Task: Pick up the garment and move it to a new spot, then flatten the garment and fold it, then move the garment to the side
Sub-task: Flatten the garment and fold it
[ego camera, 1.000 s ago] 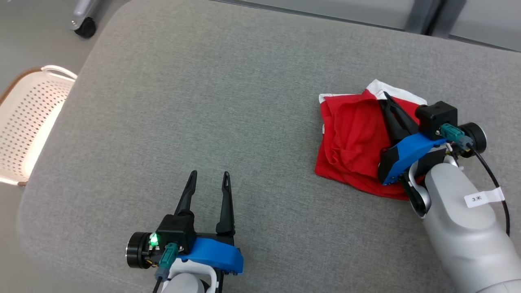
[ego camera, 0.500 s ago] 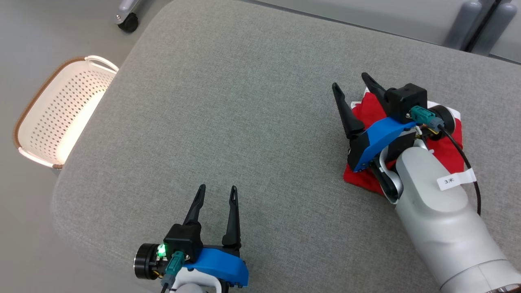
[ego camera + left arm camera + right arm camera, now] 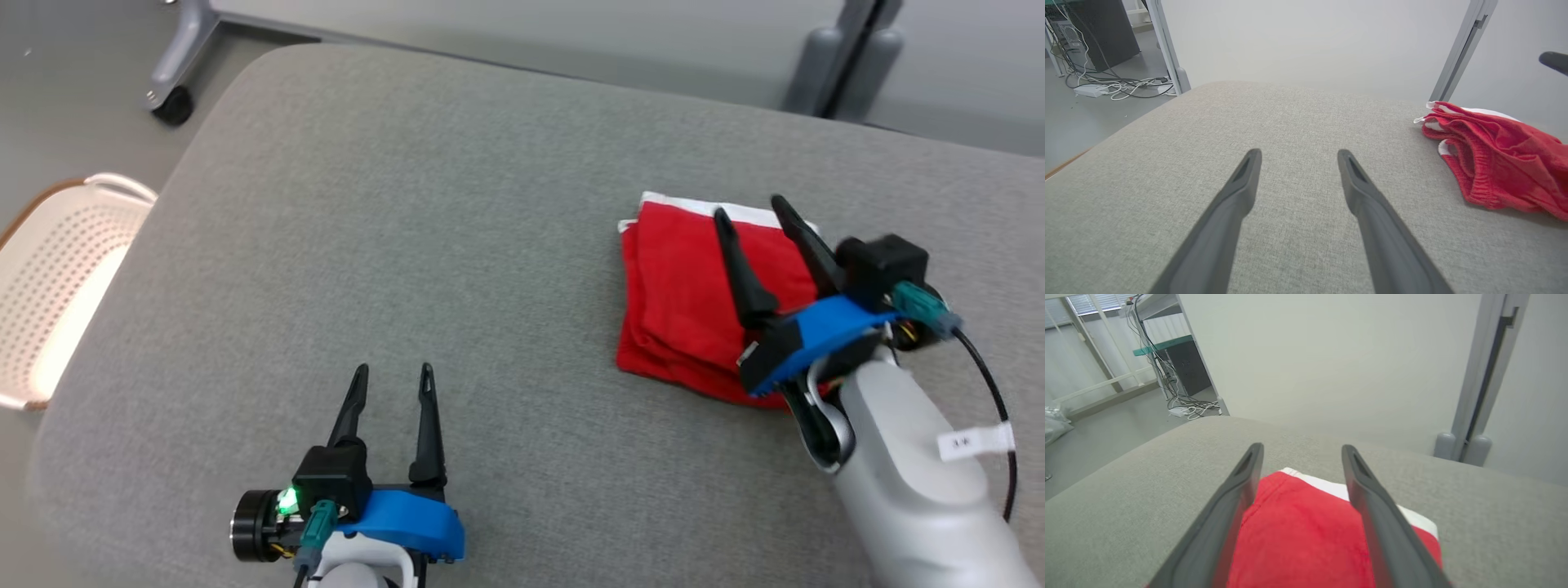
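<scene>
Basket (image 3: 57, 261): white perforated plastic with a brown rim and a looped handle; it stands on the floor off the left edge of the cushion, cut by the head view's left border; the part of its inside that shows is bare perforated wall, brightly lit.
Cushion (image 3: 424, 204): broad grey woven surface with rounded corners; it bears the garment and lies under both grippers.
Garment (image 3: 682, 294): red cloth with a white band along its far edge, folded into a compact, roughly square stack; it lies flat on the right part of the cushion, well apart from the basket; in the left wrist view its layered edges and an elastic hem face the camera.
Right gripper (image 3: 749, 207): fingers spread wide, gripping no cloth; it is poised over the near right part of the garment, fingers pointing toward the white band; in the right wrist view the red cloth shows between and under the two fingers; whether they touch it cannot be told.
Left gripper (image 3: 393, 371): fingers apart, holding nothing; low over bare cushion at the near left, well apart from the garment.
Surroundings: a caster wheel (image 3: 173, 104) on a grey leg beyond the far left corner; loose cables (image 3: 1126, 83) on the floor.
</scene>
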`<state>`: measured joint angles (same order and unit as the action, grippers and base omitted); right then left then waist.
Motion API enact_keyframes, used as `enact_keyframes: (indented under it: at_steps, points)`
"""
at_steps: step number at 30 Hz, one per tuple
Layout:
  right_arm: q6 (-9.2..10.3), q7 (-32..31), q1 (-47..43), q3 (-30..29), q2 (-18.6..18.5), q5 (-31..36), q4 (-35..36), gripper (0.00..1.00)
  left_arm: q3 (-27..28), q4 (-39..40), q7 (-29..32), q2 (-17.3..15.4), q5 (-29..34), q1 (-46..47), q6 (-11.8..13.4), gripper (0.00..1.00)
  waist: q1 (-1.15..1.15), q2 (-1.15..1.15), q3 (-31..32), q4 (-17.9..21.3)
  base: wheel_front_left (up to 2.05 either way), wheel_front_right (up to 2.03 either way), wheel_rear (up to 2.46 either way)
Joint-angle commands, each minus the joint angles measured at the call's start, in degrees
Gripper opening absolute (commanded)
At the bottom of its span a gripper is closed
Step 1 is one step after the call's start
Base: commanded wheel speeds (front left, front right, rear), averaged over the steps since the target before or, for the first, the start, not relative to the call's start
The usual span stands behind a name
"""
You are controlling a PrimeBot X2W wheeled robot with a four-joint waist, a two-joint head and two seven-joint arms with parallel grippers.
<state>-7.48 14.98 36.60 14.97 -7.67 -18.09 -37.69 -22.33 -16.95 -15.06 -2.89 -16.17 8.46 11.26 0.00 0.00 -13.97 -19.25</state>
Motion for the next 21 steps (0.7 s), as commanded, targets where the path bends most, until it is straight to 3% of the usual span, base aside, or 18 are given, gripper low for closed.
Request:
enact_keyframes:
  at_steps: [1, 11, 18, 21]
  points:
    - [-0.01, 0.29, -2.03, -1.41, -0.04, 1.31, 0.68, 1.00, 0.92, -0.21, -0.14, 0.00, 0.75, -0.48, 0.00, 1.00, 0.00, 0.00, 2.25, 2.60, 0.00, 0.00, 0.00]
    - [-0.01, 0.29, -14.78, -17.52, 2.79, 11.05, 4.48, 1.00, 6.54, -1.82, -0.14, -0.01, 4.96, -2.71, -0.97, 1.00, 0.00, 0.00, 8.14, 11.51, 0.00, 0.00, 0.00]
    - [-0.01, 0.29, -21.40, -19.57, 4.65, 14.54, 5.02, 1.00, 10.10, -3.85, -0.14, 0.00, 7.94, -5.02, -1.76, 1.00, 0.00, 0.00, 11.97, 16.49, 0.00, 0.00, 0.00]
    - [-0.01, 0.29, -23.27, -18.78, 4.74, 13.10, 5.40, 1.00, 11.21, -4.74, -0.14, 0.02, 8.88, -5.98, -2.23, 1.00, 0.00, 0.00, 13.12, 18.26, 0.00, 0.00, 0.00]
